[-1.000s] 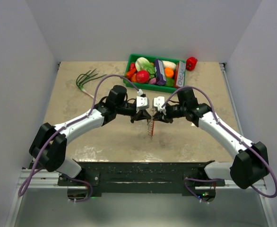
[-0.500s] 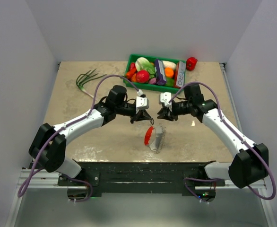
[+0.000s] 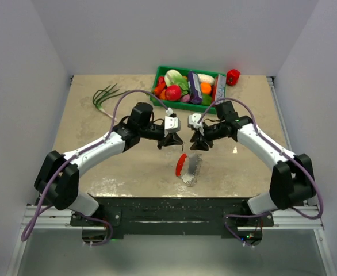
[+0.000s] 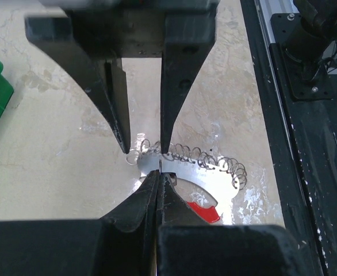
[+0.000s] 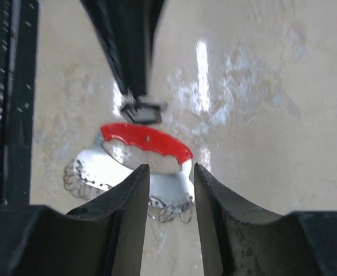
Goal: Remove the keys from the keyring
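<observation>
While silvery itself, the keyring (image 3: 192, 168) carries a curved red tag (image 3: 181, 164).

No legible txt anywhere; lettering on box (image 3: 219, 90) in green bin (image 3: 180, 68) too small.

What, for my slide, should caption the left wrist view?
Shut left gripper pinches a thin silvery metal piece; open right gripper hovers opposite.

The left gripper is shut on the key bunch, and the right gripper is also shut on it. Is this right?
Not quite. The left gripper is shut on just a small, thin metal piece, and the right gripper is open, jaws apart: see the right wrist view.
</observation>
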Tool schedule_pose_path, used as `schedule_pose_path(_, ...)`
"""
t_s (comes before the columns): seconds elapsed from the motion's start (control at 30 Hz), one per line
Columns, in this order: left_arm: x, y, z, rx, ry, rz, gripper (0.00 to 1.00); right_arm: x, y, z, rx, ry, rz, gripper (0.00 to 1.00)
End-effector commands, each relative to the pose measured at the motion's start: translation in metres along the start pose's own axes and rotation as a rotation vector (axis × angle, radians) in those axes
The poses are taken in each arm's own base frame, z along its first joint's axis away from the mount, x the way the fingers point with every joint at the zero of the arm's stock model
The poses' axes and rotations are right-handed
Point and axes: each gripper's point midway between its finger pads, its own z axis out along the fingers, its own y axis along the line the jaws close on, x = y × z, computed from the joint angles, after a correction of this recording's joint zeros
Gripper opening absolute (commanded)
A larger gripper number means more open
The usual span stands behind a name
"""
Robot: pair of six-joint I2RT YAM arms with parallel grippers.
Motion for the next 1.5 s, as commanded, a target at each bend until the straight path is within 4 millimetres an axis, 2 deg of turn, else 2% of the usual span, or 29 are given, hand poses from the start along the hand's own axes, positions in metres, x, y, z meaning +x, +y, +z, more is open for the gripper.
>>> schedule_pose_path(0.0, -0.015, 0.007, -0.024, -0.06, -0.026, 0.063, 0.0, 0.06, -0.021, 0.008, 0.052, 0.217, 0.049, 0.41)
schedule_pose_path(0.2, 0.008, 0.021, -0.058, -0.151, 0.011, 0.04, 0.0, 0.08, -0.044, 0.016, 0.166, 0.302, 0.089, 0.44)
schedule_pose_path(0.33, 0.03, 0.036, -0.083, -0.246, 0.041, 0.002, 0.0, 0.097, -0.044, 0.019, 0.191, 0.399, 0.104, 0.46)
schedule_pose_path(0.43, 0.042, 0.039, -0.094, -0.289, 0.058, -0.012, 0.0, 0.11, -0.039, 0.02, 0.183, 0.431, 0.119, 0.48)
schedule_pose_path(0.77, 0.059, 0.038, -0.105, -0.327, 0.084, -0.027, 0.0, 0.135, -0.022, 0.022, 0.135, 0.527, 0.16, 0.5)
schedule_pose_path(0.93, 0.064, 0.038, -0.107, -0.335, 0.092, -0.037, 0.0, 0.138, -0.014, 0.029, 0.101, 0.547, 0.166, 0.51)
schedule_pose_path(1.1, 0.07, 0.039, -0.107, -0.345, 0.105, -0.041, 0.0, 0.139, -0.015, 0.03, 0.101, 0.559, 0.175, 0.51)
schedule_pose_path(1.13, 0.071, 0.039, -0.107, -0.344, 0.105, -0.044, 0.0, 0.14, -0.018, 0.031, 0.11, 0.558, 0.17, 0.49)
schedule_pose_path(1.2, 0.072, 0.039, -0.106, -0.34, 0.106, -0.046, 0.0, 0.141, -0.018, 0.034, 0.108, 0.556, 0.179, 0.32)
schedule_pose_path(1.23, 0.072, 0.039, -0.106, -0.341, 0.107, -0.047, 0.0, 0.141, -0.02, 0.036, 0.113, 0.548, 0.174, 0.23)
schedule_pose_path(1.27, 0.073, 0.04, -0.107, -0.345, 0.109, -0.049, 0.0, 0.141, -0.02, 0.038, 0.117, 0.547, 0.175, 0.06)
schedule_pose_path(1.3, 0.074, 0.041, -0.106, -0.35, 0.113, -0.055, 0.0, 0.142, -0.021, 0.038, 0.122, 0.548, 0.173, 0.0)
schedule_pose_path(1.37, 0.078, 0.044, -0.108, -0.37, 0.129, -0.06, 0.0, 0.141, -0.026, 0.038, 0.15, 0.544, 0.164, 0.0)
schedule_pose_path(1.47, 0.095, 0.051, -0.113, -0.407, 0.181, -0.081, 0.0, 0.141, -0.036, 0.03, 0.22, 0.553, 0.16, 0.0)
